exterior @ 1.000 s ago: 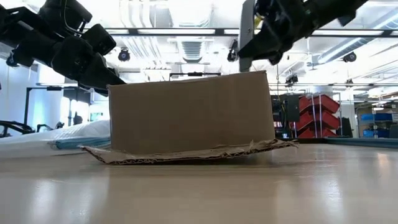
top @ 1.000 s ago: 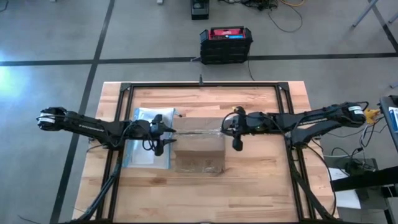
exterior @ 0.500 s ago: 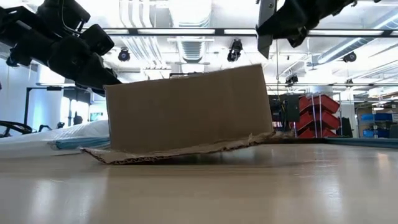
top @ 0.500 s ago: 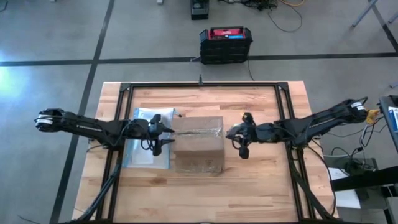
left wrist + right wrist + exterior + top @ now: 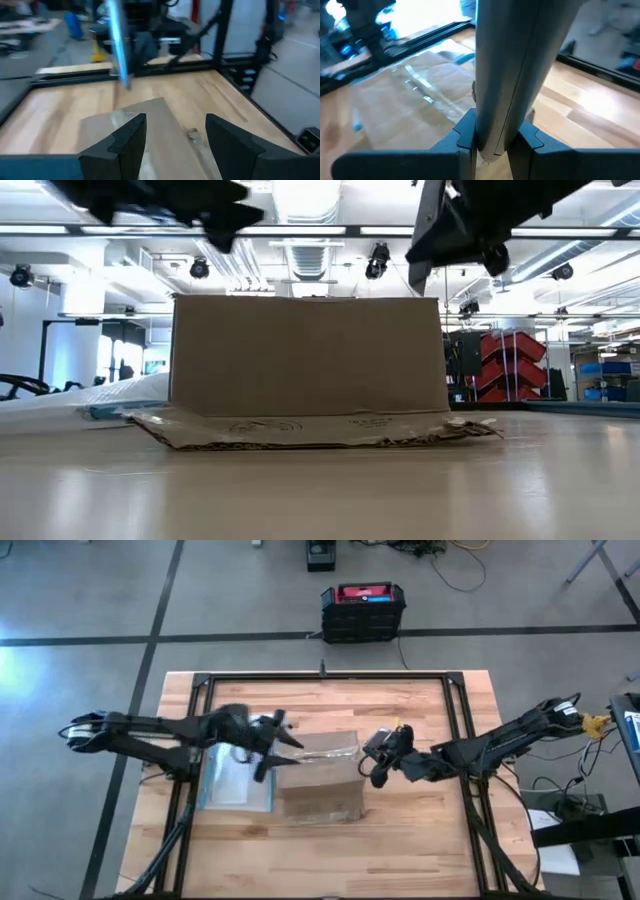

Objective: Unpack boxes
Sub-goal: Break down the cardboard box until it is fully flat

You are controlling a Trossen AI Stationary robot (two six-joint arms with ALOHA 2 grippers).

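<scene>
From above, at the middle of the tabletop, we see our box resting closed, a strip of clear tape running across its top. Our left hand hovers over the box's left top edge, beside the clear pouch lying just to the box's left. Our right hand hangs just off the box's right side, and a black-and-red case stands on the floor beyond.

At table-top height, the box sits upright and square, one torn flap splayed flat beneath it; both our arms stay above it.

Past our left wrist, the fingers stand wide apart with nothing between them, the box top below.

Past our right wrist, the fingers are clamped on a slim grey tool, its tip aimed toward the taped top.

We judge the unpacking barely begun: the tape looks unbroken, the top flaps remain shut, and nothing has come out.
</scene>
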